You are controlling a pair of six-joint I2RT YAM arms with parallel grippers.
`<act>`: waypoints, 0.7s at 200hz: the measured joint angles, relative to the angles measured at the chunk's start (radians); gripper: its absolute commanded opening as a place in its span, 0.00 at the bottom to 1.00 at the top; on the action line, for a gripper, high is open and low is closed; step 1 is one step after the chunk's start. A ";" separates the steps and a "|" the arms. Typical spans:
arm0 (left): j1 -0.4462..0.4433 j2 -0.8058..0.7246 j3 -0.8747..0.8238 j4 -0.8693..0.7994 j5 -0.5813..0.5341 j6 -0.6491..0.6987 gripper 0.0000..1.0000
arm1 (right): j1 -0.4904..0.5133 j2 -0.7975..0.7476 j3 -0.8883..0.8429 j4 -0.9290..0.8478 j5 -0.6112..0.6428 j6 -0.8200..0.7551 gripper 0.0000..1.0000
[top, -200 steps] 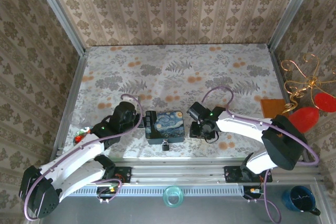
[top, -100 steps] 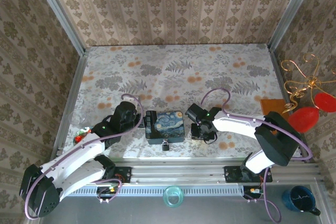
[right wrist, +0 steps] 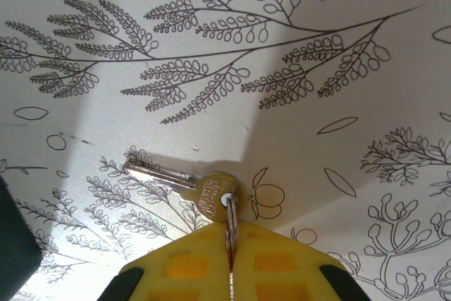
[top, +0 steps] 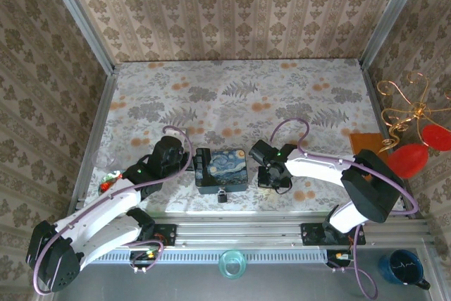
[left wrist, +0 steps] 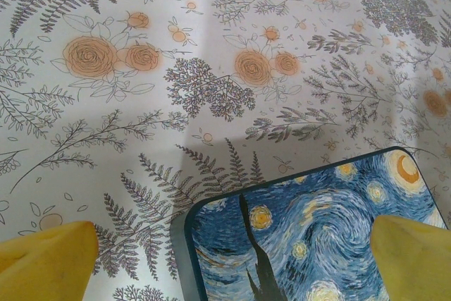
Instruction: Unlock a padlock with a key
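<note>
A small brass key (right wrist: pixel 189 187) lies flat on the floral tablecloth, its blade pointing left. Its metal ring (right wrist: pixel 230 222) runs from the key's head back between my yellow pads. My right gripper (right wrist: pixel 230 248) is shut on that ring, and it sits low on the table just right of the blue painted box (top: pixel 220 168). The tiny dark padlock (top: pixel 222 195) hangs at the box's near side. My left gripper (left wrist: pixel 229 273) is open, its yellow fingers (left wrist: pixel 46 255) set wide apart over the box's corner (left wrist: pixel 310 237), touching nothing.
A metal rail (top: pixel 232 234) runs along the near table edge, with a clear cup (top: pixel 232 264) and a blue mug (top: pixel 402 267) beyond it. An orange cloth (top: pixel 366 144) and red ornaments (top: pixel 416 151) stand at the right. A small wrapper (top: pixel 107 181) lies at the left.
My right gripper has closed onto the key's ring and moved slightly down. The left arm has not moved.
</note>
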 measured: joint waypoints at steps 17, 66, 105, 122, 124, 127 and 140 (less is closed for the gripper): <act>0.000 0.000 0.000 0.000 0.000 0.000 1.00 | 0.000 -0.010 0.000 0.018 0.010 0.000 0.05; 0.000 0.000 0.000 0.000 -0.001 0.000 1.00 | 0.000 -0.080 0.000 0.051 0.029 -0.003 0.00; 0.000 0.000 0.001 0.003 0.000 0.000 1.00 | 0.000 -0.127 -0.005 0.062 0.054 0.001 0.00; 0.000 0.000 0.001 0.008 0.000 0.000 1.00 | 0.000 -0.157 -0.007 0.065 0.065 0.001 0.00; 0.000 0.000 0.001 0.008 0.000 0.001 1.00 | 0.000 -0.159 -0.007 0.066 0.066 0.000 0.00; 0.000 0.000 0.002 0.008 0.000 0.001 1.00 | 0.000 -0.162 -0.007 0.067 0.066 0.000 0.00; 0.000 0.000 0.002 0.008 0.000 0.005 1.00 | 0.000 -0.166 -0.005 0.066 0.069 -0.007 0.00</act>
